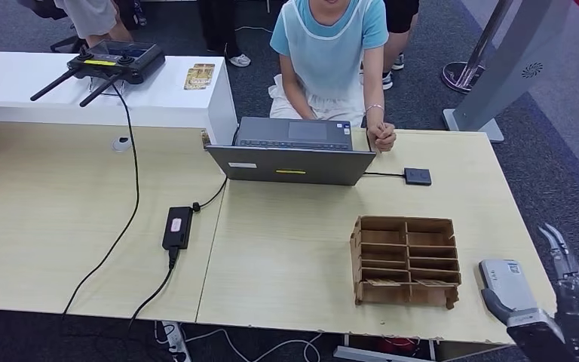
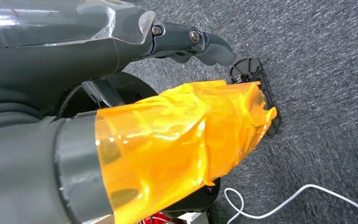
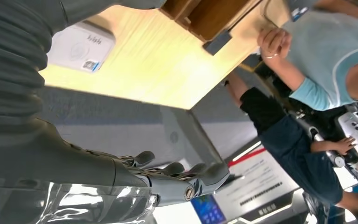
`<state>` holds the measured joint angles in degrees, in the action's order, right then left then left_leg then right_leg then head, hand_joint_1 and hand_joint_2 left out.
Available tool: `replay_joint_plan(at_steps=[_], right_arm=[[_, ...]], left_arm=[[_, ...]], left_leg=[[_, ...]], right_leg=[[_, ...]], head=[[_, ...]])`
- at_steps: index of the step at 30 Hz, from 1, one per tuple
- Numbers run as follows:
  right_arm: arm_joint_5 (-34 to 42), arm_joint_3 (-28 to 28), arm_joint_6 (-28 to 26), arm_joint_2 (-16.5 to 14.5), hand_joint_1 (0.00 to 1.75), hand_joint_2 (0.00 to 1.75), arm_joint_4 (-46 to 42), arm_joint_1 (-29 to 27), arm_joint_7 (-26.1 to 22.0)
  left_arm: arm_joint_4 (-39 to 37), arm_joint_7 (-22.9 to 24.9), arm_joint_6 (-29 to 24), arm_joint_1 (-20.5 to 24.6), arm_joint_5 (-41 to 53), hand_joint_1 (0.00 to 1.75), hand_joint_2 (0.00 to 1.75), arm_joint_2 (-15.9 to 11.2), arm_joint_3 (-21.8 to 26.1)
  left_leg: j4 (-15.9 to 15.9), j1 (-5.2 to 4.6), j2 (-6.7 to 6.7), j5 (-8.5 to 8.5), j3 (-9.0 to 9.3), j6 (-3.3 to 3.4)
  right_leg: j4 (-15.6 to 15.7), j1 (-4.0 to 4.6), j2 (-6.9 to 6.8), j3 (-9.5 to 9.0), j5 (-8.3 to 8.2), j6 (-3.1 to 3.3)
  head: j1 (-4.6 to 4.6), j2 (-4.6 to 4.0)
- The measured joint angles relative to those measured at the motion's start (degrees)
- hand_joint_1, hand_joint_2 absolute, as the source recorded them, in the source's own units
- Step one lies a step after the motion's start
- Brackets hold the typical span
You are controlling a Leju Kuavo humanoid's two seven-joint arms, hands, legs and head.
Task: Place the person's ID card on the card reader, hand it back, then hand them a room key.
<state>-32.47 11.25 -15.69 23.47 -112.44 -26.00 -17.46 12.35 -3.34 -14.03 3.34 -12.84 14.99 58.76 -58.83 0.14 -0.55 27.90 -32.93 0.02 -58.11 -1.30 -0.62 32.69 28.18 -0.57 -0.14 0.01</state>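
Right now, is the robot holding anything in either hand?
No. The right hand hangs empty off the table's right edge, fingers apart. The left hand hangs over the carpet, also holding nothing.

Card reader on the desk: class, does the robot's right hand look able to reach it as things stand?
Probably yes. The right hand hangs open just off the desk edge beside the card reader, with nothing between them; the wooden organizer stands on the reader's far side.

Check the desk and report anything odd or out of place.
Nothing on the desk looks spilled or broken. One oddity: crinkled orange film is wrapped loosely around the left hand's thumb. The card reader sits at the desk's near right corner, close to the edge.
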Motion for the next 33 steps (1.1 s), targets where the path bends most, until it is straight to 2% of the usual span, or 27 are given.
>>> replay_joint_plan(at_steps=[4,9,12,17,24,33], right_arm=[[-12.0,-5.2,-10.0,1.9,0.0,1.75,-3.0,-4.0,7.4],[-24.4,-13.1,-17.7,5.1,0.0,1.75,-4.4,-6.2,17.8],[-33.2,-17.9,-19.4,6.9,0.0,1.75,-4.4,-6.2,24.8],[-50.7,-25.0,-19.4,9.5,0.0,1.75,-3.1,-4.9,39.9],[-56.4,-29.6,-18.4,11.3,0.0,1.75,-0.8,-2.8,44.5],[-57.7,-33.9,-17.0,11.7,0.0,1.75,7.0,6.0,44.1]], left_arm=[[0.0,0.6,-0.5,0.1,0.1,0.0,0.0,-0.1,-0.7],[0.0,1.4,-1.2,0.2,0.4,0.0,0.0,-0.4,-1.4],[0.0,2.1,-1.6,0.2,1.0,0.0,0.0,-0.5,-2.1],[0.0,3.3,-2.6,0.4,1.9,0.0,0.0,-0.7,-3.2],[0.0,4.0,-3.0,0.5,2.3,0.0,0.0,-0.9,-4.2],[0.0,4.9,-3.6,0.5,3.7,0.0,0.0,-1.1,-5.7]], left_leg=[[0.0,0.01,0.04,0.06,0.03,-0.03],[0.0,0.01,0.11,0.08,0.05,-0.06],[0.0,0.01,0.17,0.08,0.06,-0.06],[0.0,0.01,0.17,0.08,0.07,-0.06],[0.0,0.01,0.21,0.08,0.07,-0.06],[0.0,0.01,0.31,0.07,0.14,-0.05]], right_leg=[[0.0,0.0,0.07,-0.01,0.05,0.0],[0.0,0.0,0.12,-0.02,0.05,0.01],[0.0,0.0,0.13,-0.02,0.05,0.01],[0.0,0.0,0.13,-0.02,0.05,0.01],[0.0,0.01,0.16,-0.02,0.05,0.01],[0.0,0.01,0.23,-0.06,0.0,0.05]], head=[[0.0,0.0],[0.01,-0.01],[-0.01,0.0],[0.01,0.01],[0.01,-0.01],[0.01,-0.01]])
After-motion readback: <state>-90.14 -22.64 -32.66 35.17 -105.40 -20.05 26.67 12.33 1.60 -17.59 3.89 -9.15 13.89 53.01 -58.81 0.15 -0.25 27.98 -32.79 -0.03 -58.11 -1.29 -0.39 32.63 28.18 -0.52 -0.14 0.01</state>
